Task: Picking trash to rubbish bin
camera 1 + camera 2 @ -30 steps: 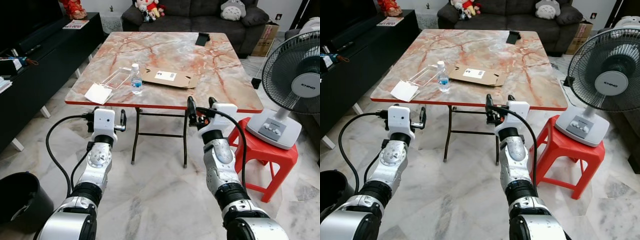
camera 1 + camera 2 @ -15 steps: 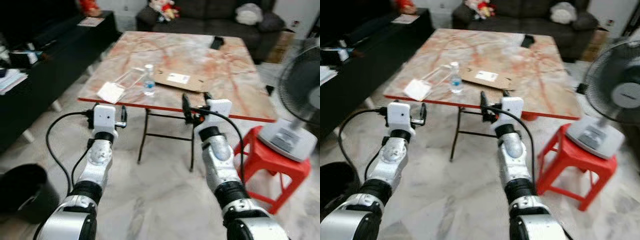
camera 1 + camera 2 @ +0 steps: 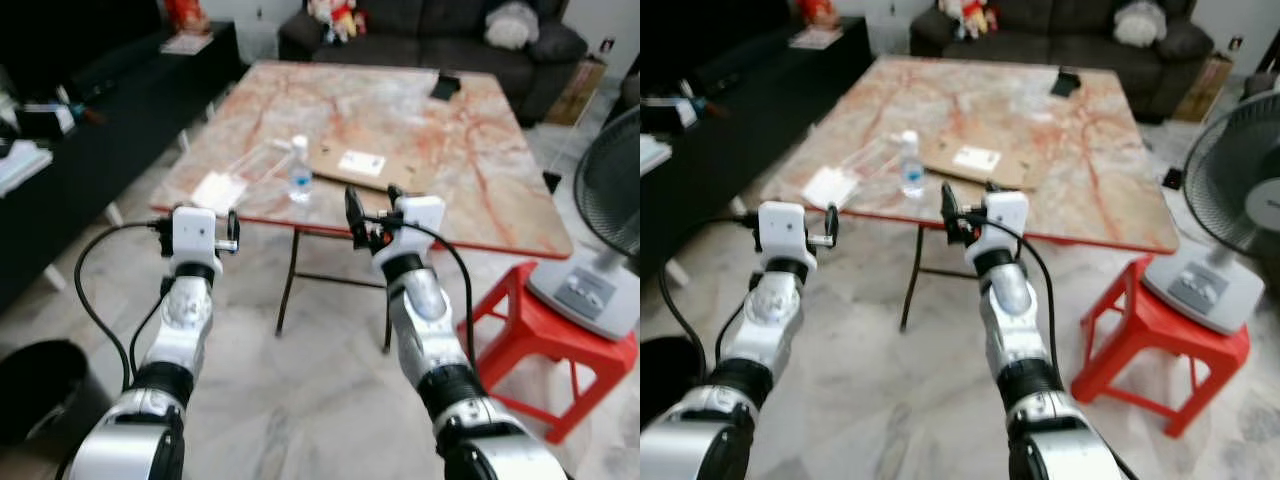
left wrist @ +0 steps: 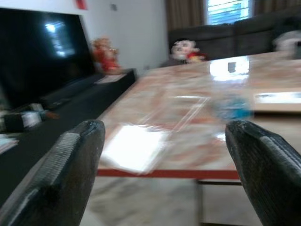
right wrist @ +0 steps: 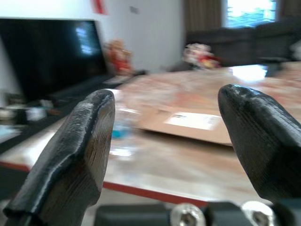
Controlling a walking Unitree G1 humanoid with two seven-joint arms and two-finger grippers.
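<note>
before the table [image 3: 480, 150], both arms reach forward, each end effector spread apart.

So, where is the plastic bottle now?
The bottle stands upright near the front edge of the marble table, between the white paper on its left and the flat cardboard on its right.

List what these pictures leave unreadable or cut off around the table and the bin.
- Rubbish bin: cut by the left eye view's bottom-left edge; its inside is dark.
- Label on the flat cardboard: too small and blurred to read.
- Water bottle: smeared by motion blur in the left wrist view; its fill level is unclear.
- Fan: cut by the right edge.
- Both the left pincer and right pincer are open, holding nothing.
</note>
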